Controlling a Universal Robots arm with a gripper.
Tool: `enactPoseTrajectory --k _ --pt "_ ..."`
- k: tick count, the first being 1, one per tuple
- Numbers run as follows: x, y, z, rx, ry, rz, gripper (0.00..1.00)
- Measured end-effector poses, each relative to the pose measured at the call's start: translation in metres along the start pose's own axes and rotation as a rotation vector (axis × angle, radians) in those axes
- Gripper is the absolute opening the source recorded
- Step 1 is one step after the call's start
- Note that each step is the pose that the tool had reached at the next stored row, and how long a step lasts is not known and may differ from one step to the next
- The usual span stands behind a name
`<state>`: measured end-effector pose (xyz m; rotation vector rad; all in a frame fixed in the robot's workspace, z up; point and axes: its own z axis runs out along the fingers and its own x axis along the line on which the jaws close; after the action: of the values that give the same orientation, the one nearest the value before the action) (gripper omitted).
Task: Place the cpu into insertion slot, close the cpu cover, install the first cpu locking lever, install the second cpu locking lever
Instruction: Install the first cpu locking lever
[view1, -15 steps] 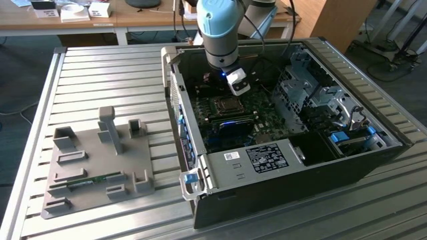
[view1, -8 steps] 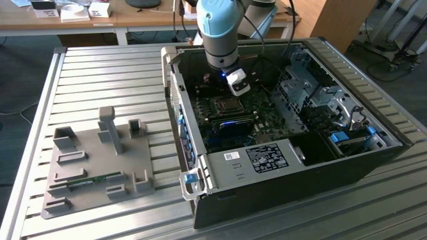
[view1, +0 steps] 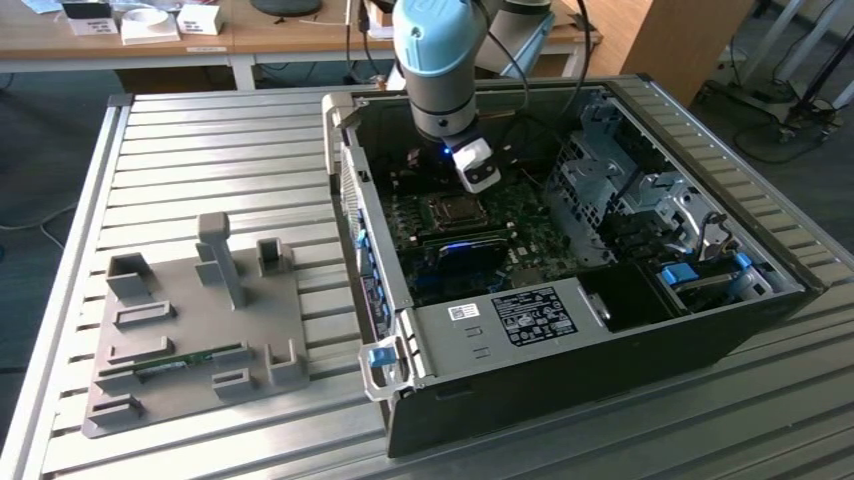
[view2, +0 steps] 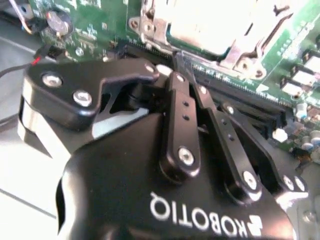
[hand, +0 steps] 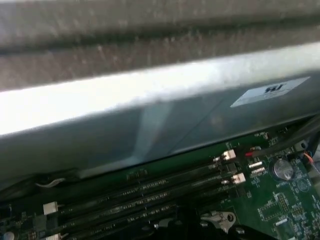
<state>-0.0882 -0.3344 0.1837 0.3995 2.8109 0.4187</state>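
Arm reaches straight down from the far side into the open computer case (view1: 747, 330), wrist near vertical, gripper (view2: 176, 59) low over the green motherboard (view2: 95, 20) at the socket's edge.

Fingers (view2: 182, 102) drawn together, tips pressed on or near a thin dark rod beside the socket frame. Probably a locking lever, cannot confirm; cannot tell whether it is truly clamped.

Insertion slot (view1: 454, 211) sits mid-board in the exterior view, just near of the wrist. In the second wrist view the cpu cover (view2: 150, 25) looks to lie flat, with the pale top of the cpu (view2: 220, 22) showing through its window.

Judgement: chip seated, cover down, work is at a lever step; which lever is unclear.

That step calls for a steady push down and sideways under the catch, without scraping the memory slots (hand: 150, 192) alongside
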Motion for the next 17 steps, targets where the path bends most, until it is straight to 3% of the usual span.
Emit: enactPoseTrajectory --k 17 --pt "0.0003 0.0011 0.0001 0.0012 -0.0003 0.000 0.11"
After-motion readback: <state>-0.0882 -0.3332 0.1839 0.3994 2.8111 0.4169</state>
